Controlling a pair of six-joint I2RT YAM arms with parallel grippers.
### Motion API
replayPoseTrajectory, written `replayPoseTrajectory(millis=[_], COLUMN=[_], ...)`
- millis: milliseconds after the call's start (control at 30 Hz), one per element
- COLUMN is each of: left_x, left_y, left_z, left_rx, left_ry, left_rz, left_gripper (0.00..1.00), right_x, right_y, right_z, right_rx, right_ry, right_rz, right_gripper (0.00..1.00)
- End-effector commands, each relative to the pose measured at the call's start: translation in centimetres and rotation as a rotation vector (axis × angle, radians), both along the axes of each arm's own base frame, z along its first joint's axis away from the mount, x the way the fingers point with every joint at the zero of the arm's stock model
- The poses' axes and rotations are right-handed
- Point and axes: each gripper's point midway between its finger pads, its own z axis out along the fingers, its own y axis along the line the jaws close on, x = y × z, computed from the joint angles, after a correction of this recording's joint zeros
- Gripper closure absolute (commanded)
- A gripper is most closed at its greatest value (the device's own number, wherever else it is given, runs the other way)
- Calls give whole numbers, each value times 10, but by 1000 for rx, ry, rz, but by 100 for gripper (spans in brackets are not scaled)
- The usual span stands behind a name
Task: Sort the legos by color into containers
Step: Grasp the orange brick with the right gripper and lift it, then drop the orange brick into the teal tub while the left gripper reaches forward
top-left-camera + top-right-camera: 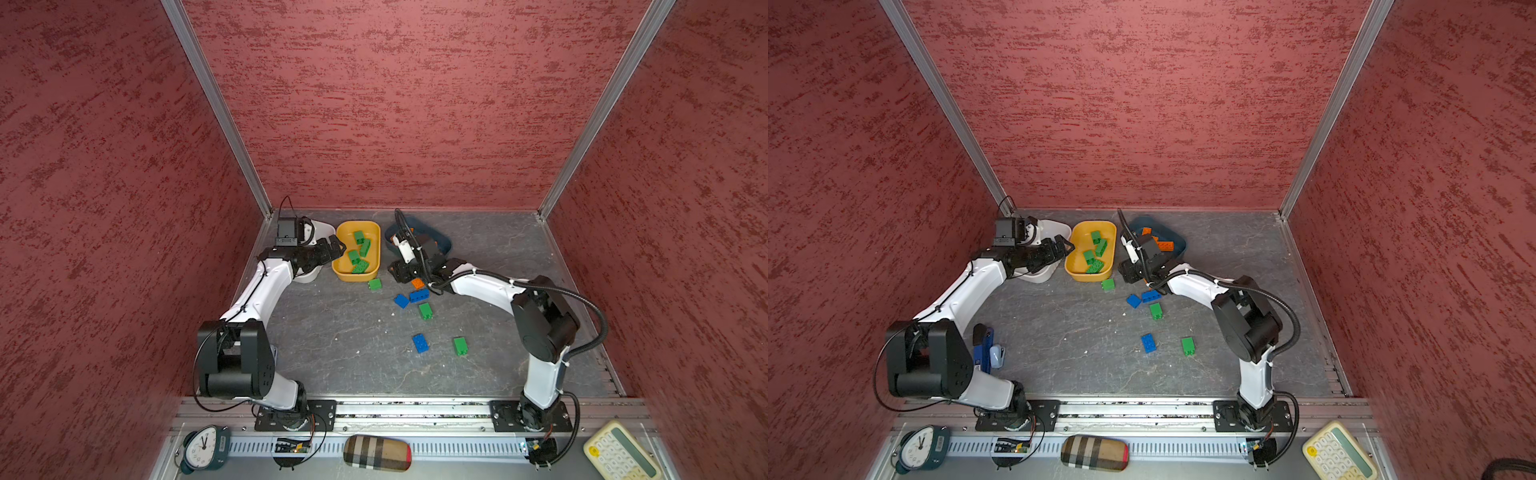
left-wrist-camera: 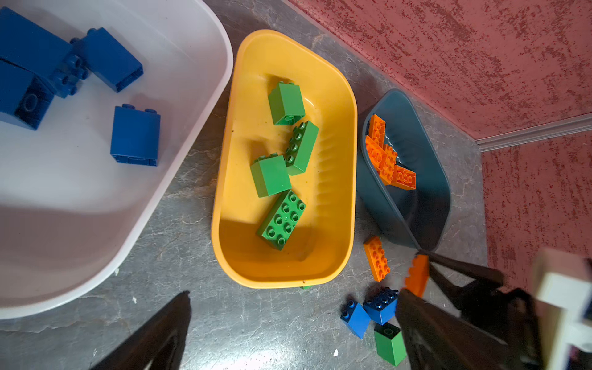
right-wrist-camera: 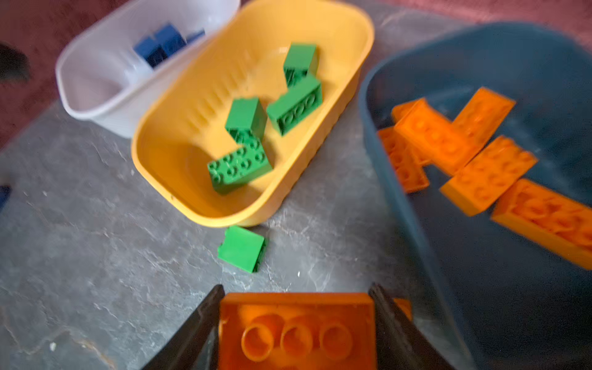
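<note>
Bench (image 1: pixel 332 353), back edge, three tubs abreast: white tub (image 2: pixel 205 105) with blue legos (image 2: pixel 134 134), yellow tub (image 2: pixel 224 192) with green legos (image 2: pixel 282 221), teal tub (image 3: pixel 528 57) with orange. Your left hand (image 1: pixel 337 246) hangs released between white and yellow. Your right hand (image 3: pixel 297 290) clamps an orange lego (image 3: pixel 298 330) beside the teal tub. Loose bricks (image 1: pixel 420 343) lie mid-bench.

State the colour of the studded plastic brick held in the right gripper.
Orange; the brick shows best in the right wrist view.
</note>
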Motion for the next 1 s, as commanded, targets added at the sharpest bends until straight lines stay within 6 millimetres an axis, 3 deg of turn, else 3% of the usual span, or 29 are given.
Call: replayPoseTrajectory(millis=[0,100,200,367,567,800,967], left_x=[2,0,-2,-14,-35,-55,-56], left_y=[0,-4,-17,-58,-104,-139,-149], left_z=[4,0,-3,-12,-30,-69,-97], left_rx=[98,177,216,269,365,483,576], left_ry=[-10,-8,-12,-3,36,115,172], left_rz=[-5,-13,-43,-111,-104,-138,-133], left_gripper=[0,1,0,1,1,1,0], right_x=[31,57,79,94,88,63,33], right_y=[-29,-64,-90,-102,-95,-102,-122], right_z=[39,33,15,-1,15,36,49], right_rx=[155,197,126,56,72,105,213], right_ry=[-79,-50,-19,21,-22,-77,-146], right_rz=[-121,-269,-427,-533,-453,-410,-458], right_gripper=[46,46,46,39,17,2,1])
